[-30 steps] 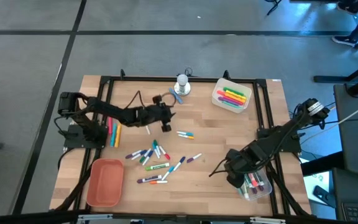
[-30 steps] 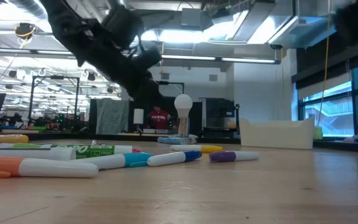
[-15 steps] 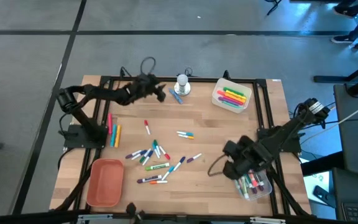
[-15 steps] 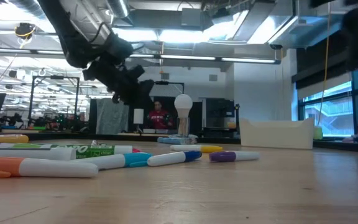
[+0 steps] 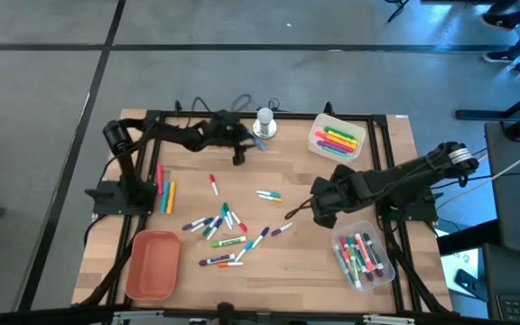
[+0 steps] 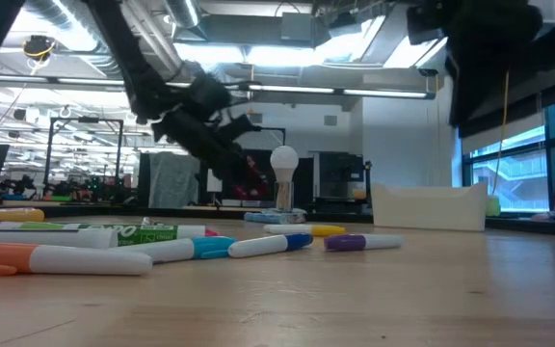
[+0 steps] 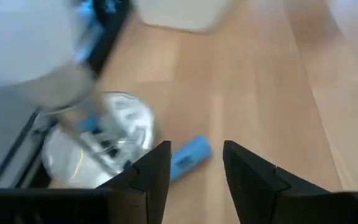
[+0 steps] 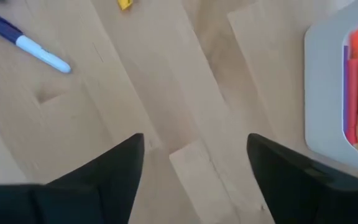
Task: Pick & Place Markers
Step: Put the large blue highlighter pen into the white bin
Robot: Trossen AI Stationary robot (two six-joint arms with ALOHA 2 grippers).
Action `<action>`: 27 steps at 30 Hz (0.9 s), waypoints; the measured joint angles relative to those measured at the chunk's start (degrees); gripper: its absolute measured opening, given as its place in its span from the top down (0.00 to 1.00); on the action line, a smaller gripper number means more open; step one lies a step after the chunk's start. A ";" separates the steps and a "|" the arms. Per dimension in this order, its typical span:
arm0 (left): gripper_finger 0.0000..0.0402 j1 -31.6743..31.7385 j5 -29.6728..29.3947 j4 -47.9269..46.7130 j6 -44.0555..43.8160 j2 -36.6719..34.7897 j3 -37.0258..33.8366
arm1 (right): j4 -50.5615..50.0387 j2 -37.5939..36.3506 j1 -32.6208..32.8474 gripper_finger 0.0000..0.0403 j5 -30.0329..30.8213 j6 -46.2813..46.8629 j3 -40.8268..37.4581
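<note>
Loose markers [image 5: 224,230] lie flat in a cluster mid-table, with a red-capped one [image 5: 213,184] and a blue-and-yellow pair [image 5: 269,194] apart from it. My left gripper [image 5: 239,153] stands open at the far edge. A blue marker [image 7: 189,158] lying by the silver-white round knob [image 7: 101,146] shows beyond its fingertips [image 7: 196,149]. My right gripper [image 5: 318,209] hangs open over bare wood right of the cluster. Its wrist view shows a purple-capped marker [image 8: 27,42] and part of a white tray [image 8: 328,93] of markers.
A white tray [image 5: 315,143] of bright markers stands far right, and a clear tray [image 5: 386,271] of markers near right. An orange bin [image 5: 152,264] is near left. A few markers [image 5: 163,190] lie by the left arm's base. Black rails frame the table.
My left gripper has swung from the table's middle to the far edge, then right toward the round knob, tipping downward. My right gripper has left the clear tray, risen and moved toward the table's middle, turning as it went.
</note>
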 joint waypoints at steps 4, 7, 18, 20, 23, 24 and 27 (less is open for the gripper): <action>0.62 -3.30 -3.20 -7.89 6.76 2.66 5.05 | 1.31 0.00 -1.05 0.29 -0.10 -1.26 0.00; 0.59 -4.43 -3.34 -14.29 9.41 5.25 10.05 | 2.17 0.00 -1.89 0.29 -0.14 -1.87 0.00; 0.52 -4.21 -7.87 -27.49 15.87 11.16 21.05 | 3.06 0.00 -2.64 0.29 -1.26 -2.74 0.00; 0.52 -4.09 -7.74 -27.72 18.06 11.12 21.06 | 3.06 0.00 -2.64 0.29 -1.26 -2.76 0.00; 0.52 -3.44 -7.79 -29.34 18.68 11.12 21.06 | 3.06 0.00 -2.64 0.29 -1.24 -2.78 0.00; 0.52 -3.09 -7.89 -30.44 18.62 11.12 21.06 | 3.06 0.00 -2.64 0.29 -1.24 -2.78 0.00; 0.52 -2.26 -8.43 -33.23 16.96 10.99 21.16 | 3.06 0.00 -2.64 0.29 -1.24 -2.78 0.00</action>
